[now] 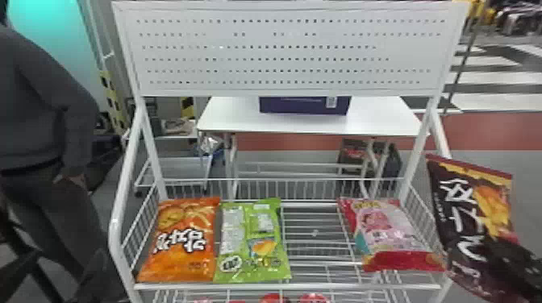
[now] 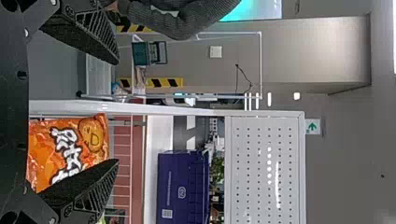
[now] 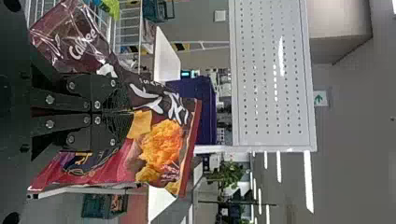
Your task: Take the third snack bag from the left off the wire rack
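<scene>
Nearest to us, at the lower right of the head view, the right gripper (image 3: pixel 122 119) is clamped flat on the dark snack bag (image 1: pixel 472 217). In the right wrist view, its two fingers pinch the bag's middle with the film creased between them. The bag hangs in the air outside the right side of the wire rack (image 1: pixel 312 241), touching neither the shelf nor the other bags, so we judge the lift-off itself as done.

The left gripper (image 2: pixel 112 109) is spread wide and holds nothing. Beyond its fingers we see the orange bag (image 2: pixel 70 149).

A little farther in, across the lower middle of the head view, three bags lie flat on the shelf. The orange bag (image 1: pixel 181 241) is leftmost, the green bag (image 1: pixel 250 241) is touching it, and the pink bag (image 1: pixel 387 235) lies toward the right. Between green and pink is a stretch of bare wire (the third slot from the left, by our count), which fits the bag now in hand.

What remains, as we read it, is only to carry the bag well away.

Farther back stands the perforated back panel (image 1: pixel 282 48) across the upper frame. Under it, a white table (image 1: pixel 375 119) bears a blue box (image 1: pixel 304 104).
</scene>
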Controlling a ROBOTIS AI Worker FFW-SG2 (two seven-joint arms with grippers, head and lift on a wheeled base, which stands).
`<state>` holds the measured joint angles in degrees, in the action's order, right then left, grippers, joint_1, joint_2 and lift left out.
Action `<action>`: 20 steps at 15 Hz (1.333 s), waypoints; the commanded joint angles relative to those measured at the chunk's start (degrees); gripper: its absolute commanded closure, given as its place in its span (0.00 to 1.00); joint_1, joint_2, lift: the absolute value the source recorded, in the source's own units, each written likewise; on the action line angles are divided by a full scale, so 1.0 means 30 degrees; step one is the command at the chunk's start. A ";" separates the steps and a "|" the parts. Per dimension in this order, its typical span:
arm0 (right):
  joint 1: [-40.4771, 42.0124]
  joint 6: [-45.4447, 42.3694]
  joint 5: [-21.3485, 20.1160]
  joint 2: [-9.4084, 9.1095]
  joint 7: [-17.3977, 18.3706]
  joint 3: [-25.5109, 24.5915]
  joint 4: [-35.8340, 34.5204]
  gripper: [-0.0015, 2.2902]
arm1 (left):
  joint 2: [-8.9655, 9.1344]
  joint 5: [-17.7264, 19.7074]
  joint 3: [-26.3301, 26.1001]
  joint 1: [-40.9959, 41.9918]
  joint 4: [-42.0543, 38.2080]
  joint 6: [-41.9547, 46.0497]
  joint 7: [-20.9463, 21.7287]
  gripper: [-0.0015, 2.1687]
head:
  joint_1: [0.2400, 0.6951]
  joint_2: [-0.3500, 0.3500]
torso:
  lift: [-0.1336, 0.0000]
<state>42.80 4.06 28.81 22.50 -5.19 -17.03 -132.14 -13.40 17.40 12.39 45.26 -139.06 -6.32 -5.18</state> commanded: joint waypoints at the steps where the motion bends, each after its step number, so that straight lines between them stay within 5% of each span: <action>1: 0.0646 -0.0955 0.0123 -0.0119 -0.0056 -0.0447 0.0336 0.98 | -0.0015 0.0001 0.0000 0.0000 -0.0022 0.0011 -0.0001 0.07 | 0.57 0.50 | 1.00; 20: 0.1174 -0.1541 0.0094 -0.0236 -0.0202 -0.0417 0.0160 0.98 | -0.0015 0.0001 0.0117 0.0118 -0.0169 0.0011 -0.0001 0.07 | 0.57 0.50 | 1.00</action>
<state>46.48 -0.58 29.08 21.72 -5.80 -18.42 -131.79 -13.45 17.42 12.70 45.72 -139.60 -6.29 -5.19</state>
